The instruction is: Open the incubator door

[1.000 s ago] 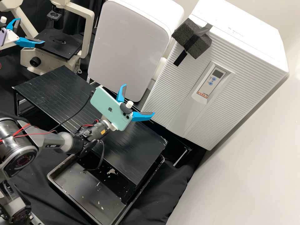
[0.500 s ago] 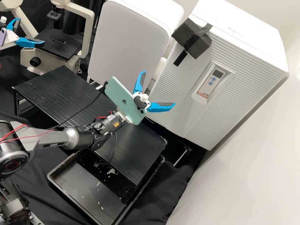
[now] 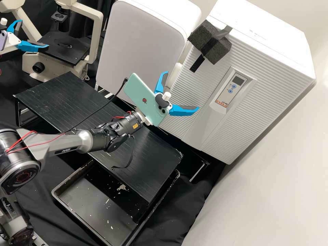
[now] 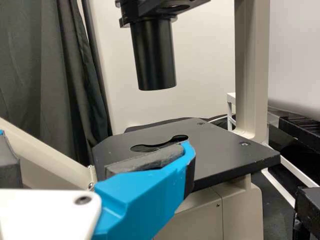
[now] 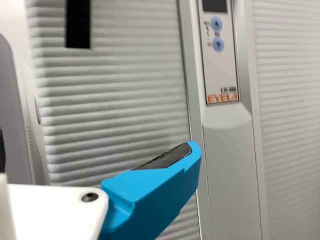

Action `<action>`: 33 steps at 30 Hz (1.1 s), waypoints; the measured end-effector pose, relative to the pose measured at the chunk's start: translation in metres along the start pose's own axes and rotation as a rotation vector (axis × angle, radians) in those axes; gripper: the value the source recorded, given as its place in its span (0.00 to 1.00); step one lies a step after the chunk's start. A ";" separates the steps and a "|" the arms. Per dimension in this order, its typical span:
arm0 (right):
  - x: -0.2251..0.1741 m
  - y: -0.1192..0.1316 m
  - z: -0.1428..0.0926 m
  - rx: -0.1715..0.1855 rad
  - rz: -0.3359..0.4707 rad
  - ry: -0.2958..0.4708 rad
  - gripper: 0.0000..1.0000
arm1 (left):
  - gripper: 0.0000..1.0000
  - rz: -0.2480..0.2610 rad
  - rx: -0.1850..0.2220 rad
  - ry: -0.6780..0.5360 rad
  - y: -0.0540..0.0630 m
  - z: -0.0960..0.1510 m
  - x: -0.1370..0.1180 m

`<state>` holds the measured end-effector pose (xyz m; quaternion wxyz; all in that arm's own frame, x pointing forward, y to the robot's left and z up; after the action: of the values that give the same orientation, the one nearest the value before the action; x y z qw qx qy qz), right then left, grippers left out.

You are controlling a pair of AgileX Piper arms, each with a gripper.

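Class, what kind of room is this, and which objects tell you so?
Probably a laboratory: there is a microscope with a flat stage, and a ribbed white incubator with a small control panel.

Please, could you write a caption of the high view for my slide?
Open right gripper before the white incubator, door shut; left gripper near the microscope.

And here's the right arm [image 3: 65, 146], stretched out from the high view's left side, elbow bent, forearm running to a tilted wrist [image 3: 127, 125]. Its right gripper [image 3: 182, 91] is wide open, blue fingers [image 3: 182, 110] splayed, holding nothing! Up at the high view's left edge, the left gripper [image 3: 34, 34] gapes too, also unladen, dark pads [image 4: 145, 157] along its fingers.
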<state>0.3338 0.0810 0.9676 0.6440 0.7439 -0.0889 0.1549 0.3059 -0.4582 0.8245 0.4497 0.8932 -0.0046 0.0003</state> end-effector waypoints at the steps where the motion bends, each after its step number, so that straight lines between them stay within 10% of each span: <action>1: 0.001 0.000 0.001 0.006 0.005 -0.006 1.00 | 1.00 0.000 0.000 0.000 0.000 0.000 0.000; 2: 0.002 0.000 0.002 0.005 0.008 -0.012 0.00 | 1.00 0.000 0.000 0.000 0.000 0.000 0.000; 33: 0.000 0.000 -0.006 -0.049 0.019 -0.039 0.00 | 1.00 0.000 0.000 0.000 0.000 0.000 0.000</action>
<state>0.3335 0.0875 0.9681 0.6587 0.7299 -0.1121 0.1443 0.3059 -0.4582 0.8245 0.4497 0.8932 -0.0046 0.0003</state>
